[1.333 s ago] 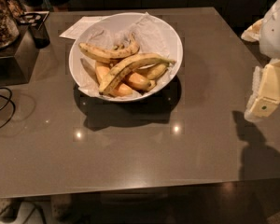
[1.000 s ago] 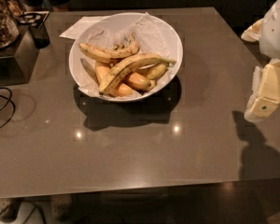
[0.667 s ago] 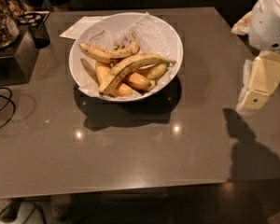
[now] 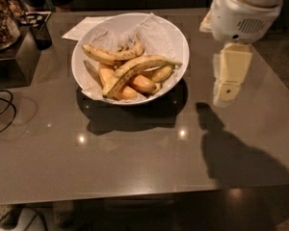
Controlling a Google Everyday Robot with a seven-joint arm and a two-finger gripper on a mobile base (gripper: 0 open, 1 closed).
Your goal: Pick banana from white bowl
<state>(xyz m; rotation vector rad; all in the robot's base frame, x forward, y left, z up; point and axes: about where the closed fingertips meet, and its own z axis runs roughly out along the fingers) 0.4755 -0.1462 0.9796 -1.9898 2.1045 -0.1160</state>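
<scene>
Banana is lying across the top of the pile in the bowl, off to the left of the gripper. Gripper hangs over the table just beside the bowl, touching nothing. It's wide open, not clenched.

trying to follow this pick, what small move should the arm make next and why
Probably shift the gripper left in view toward the white bowl, to get above the banana. It hangs over the table right of the bowl, apart from it, while the long banana lies on top of the other fruit, diagonal, stem at the upper right.
</scene>
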